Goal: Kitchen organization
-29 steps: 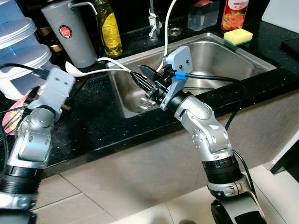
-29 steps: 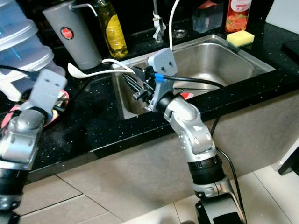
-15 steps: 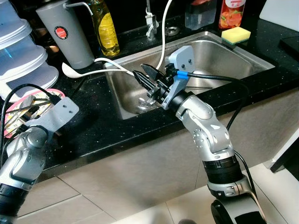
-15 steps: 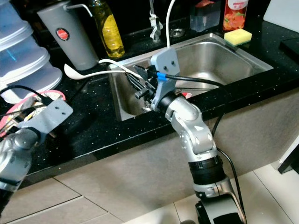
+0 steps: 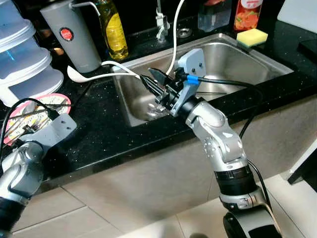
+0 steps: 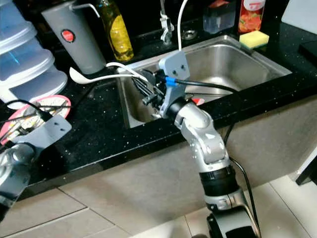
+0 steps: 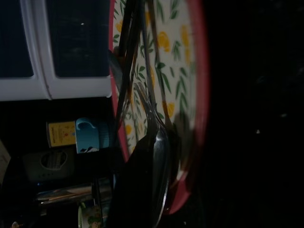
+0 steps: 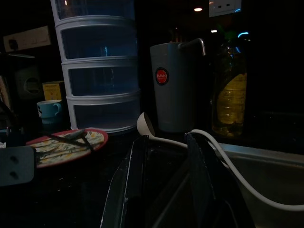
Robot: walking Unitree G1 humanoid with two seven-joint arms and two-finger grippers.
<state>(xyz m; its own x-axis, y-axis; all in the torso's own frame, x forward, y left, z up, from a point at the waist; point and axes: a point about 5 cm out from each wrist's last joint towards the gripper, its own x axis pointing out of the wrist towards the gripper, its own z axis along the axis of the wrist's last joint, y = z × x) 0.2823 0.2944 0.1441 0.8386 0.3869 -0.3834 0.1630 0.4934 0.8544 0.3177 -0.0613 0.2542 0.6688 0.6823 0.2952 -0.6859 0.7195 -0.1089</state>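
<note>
My right gripper (image 5: pixel 152 80) hangs over the left end of the steel sink (image 5: pixel 237 54). Its two black fingers (image 8: pixel 134 175) stand apart with nothing clearly between them. A white ladle (image 5: pixel 74 73) lies on the black counter, its handle reaching toward the sink edge just beyond that gripper. On the far left, a red-rimmed floral plate (image 6: pixel 47 105) carries a spoon (image 7: pixel 159 147) and other cutlery. My left gripper (image 7: pixel 142 185) sits low near the counter's front edge, over the plate's near edge, with one dark finger overlapping the spoon in the left wrist view.
A grey jug (image 5: pixel 69 37) and a yellow oil bottle (image 5: pixel 113 29) stand behind the ladle. Stacked clear containers (image 5: pixel 25 59) rise at the far left. A white hose (image 5: pixel 174 34) curves down into the sink. A yellow sponge (image 5: pixel 251 36) rests at the sink's back right.
My left arm has dropped and drawn back from over the plate to its near edge. The right arm has held its place over the sink.
</note>
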